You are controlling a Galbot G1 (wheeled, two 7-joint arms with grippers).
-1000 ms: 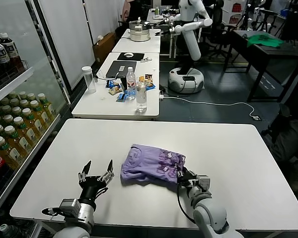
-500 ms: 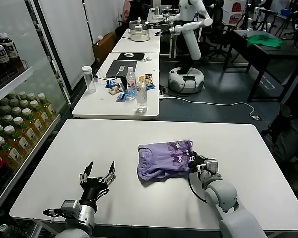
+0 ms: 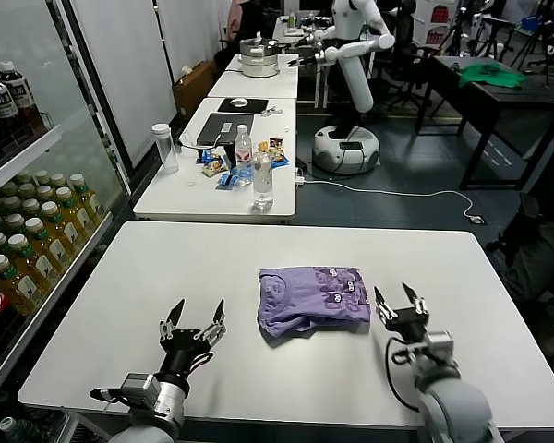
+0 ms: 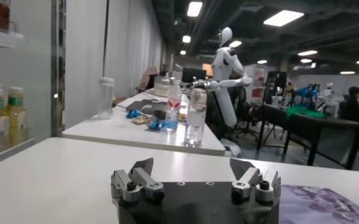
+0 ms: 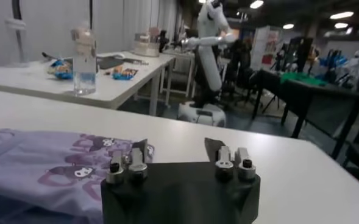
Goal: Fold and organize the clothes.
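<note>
The lavender-purple T-shirt (image 3: 312, 297) lies folded in a compact bundle near the middle of the white table (image 3: 120, 314), its printed marks facing up on the right part. It also shows in the right wrist view (image 5: 39, 164) and at the edge of the left wrist view (image 4: 325, 204). My right gripper (image 3: 399, 303) is open and empty, just to the right of the shirt, apart from it. My left gripper (image 3: 194, 317) is open and empty, well above the table to the left of the shirt.
A second white table (image 3: 212, 175) behind holds bottles (image 3: 262, 180), a tall cup (image 3: 163, 146), snacks and a laptop. A cooler with drink bottles (image 3: 28, 249) stands on the left. Another robot (image 3: 351, 83) and a dark table with a green cloth (image 3: 491, 76) are at the back.
My right gripper has let go of the shirt's right edge, opened, and drawn back to the right. The shirt has settled flat. My left gripper has shifted slightly toward the shirt.
</note>
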